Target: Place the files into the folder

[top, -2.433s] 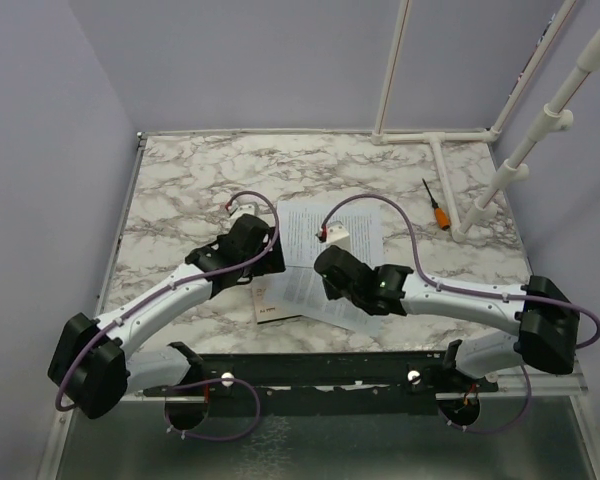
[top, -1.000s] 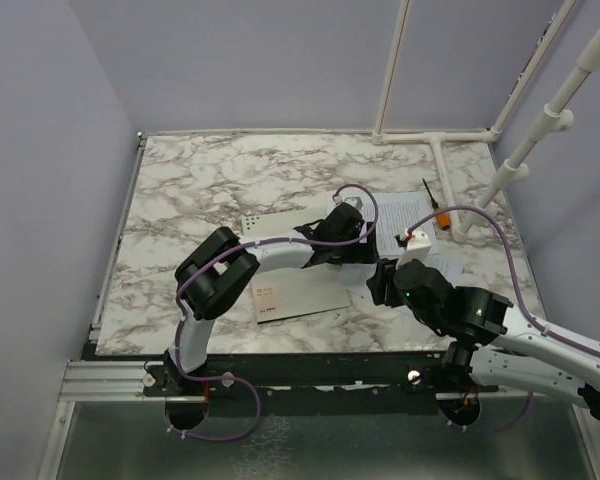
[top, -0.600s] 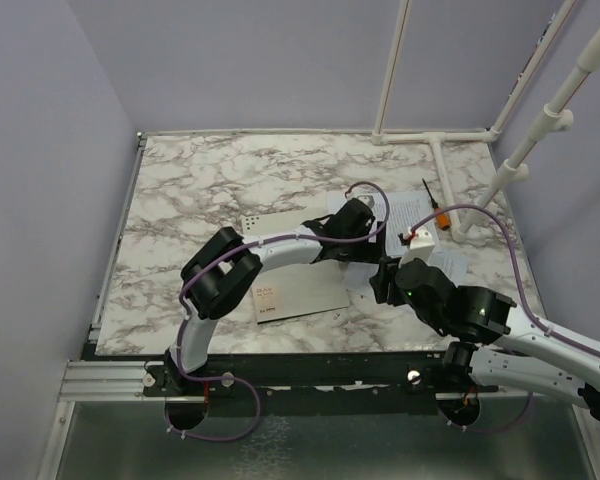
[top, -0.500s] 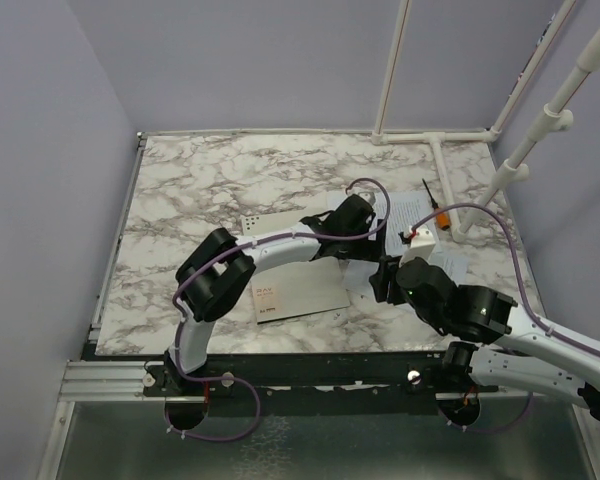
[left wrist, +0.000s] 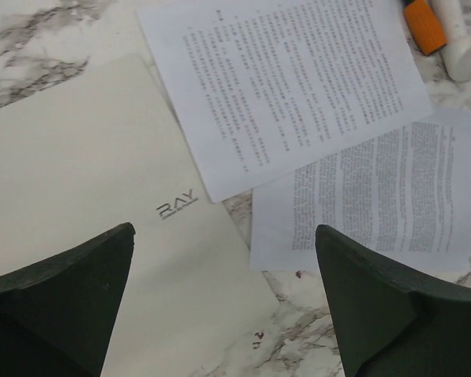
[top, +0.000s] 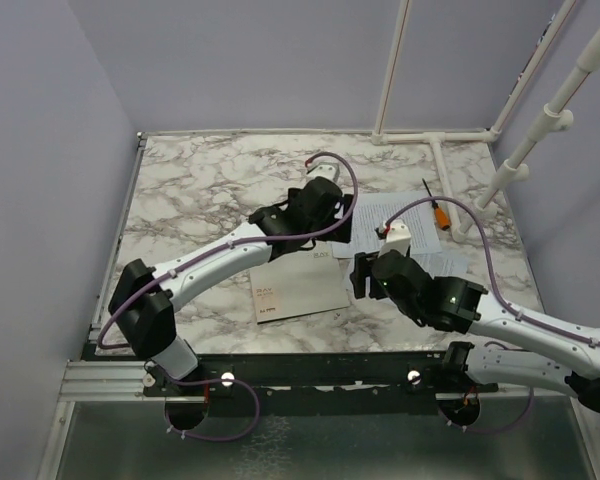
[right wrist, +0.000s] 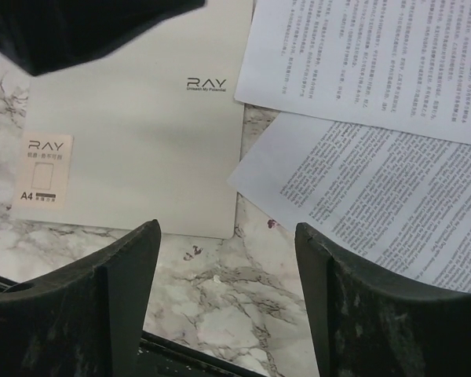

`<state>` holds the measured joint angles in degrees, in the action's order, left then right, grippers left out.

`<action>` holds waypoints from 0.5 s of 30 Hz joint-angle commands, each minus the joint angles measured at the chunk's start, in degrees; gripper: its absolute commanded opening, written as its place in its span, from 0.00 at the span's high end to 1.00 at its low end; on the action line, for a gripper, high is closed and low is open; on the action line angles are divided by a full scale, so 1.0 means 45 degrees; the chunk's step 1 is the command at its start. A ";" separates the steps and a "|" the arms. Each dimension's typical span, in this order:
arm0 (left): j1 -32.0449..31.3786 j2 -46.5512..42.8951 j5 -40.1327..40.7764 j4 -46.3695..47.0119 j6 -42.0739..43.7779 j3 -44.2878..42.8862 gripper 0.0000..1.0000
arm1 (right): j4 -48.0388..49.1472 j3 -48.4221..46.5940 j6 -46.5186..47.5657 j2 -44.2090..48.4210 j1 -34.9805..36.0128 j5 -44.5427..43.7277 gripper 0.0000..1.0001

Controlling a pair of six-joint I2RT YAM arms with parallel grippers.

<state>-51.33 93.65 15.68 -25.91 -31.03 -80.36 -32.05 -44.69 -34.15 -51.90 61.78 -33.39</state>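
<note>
Files (right wrist: 392, 47) lay loose on the table (top: 200, 180), both of them outside the folder (top: 292, 288). The folder was shut and flat with its grey cover up (a small "RAY" mark was printed on it, and an A4 label sat near one corner). It lay toward the near middle of the table.

Just to its right you had the two printed sheets. The far sheet (left wrist: 290, 86) sat skewed, with one corner resting over the folder's right edge. It covered part of the near sheet (left wrist: 385, 196). That near sheet lay on the marble, with one corner just meeting the folder's right edge.

Your left claw (left wrist: 224, 232) hung above the folder's right edge. Its fingers were spread wide and there was nothing between them. Your right claw (right wrist: 226, 229) hovered over the folder's near right corner. It was parted too and gripped nothing. From above, the left arm reached across the folder from the left. The two claws were close together, over the line where the folder met the sheets.

An orange-handled screwdriver (top: 437, 211) lay just beside the far sheet's outer corner, next to a white pipe (left wrist: 465, 47).
</note>
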 commanded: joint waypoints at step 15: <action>0.4259 -0.5523 -0.0789 0.0118 -0.0431 0.6551 0.01 | 0.4252 -0.1566 0.1592 -0.5399 -0.3022 0.5918 0.11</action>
<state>-35.88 71.88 18.68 -28.53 -32.10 -55.90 -17.26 -49.80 -27.99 -72.10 50.26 -14.81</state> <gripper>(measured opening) 0.989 0.871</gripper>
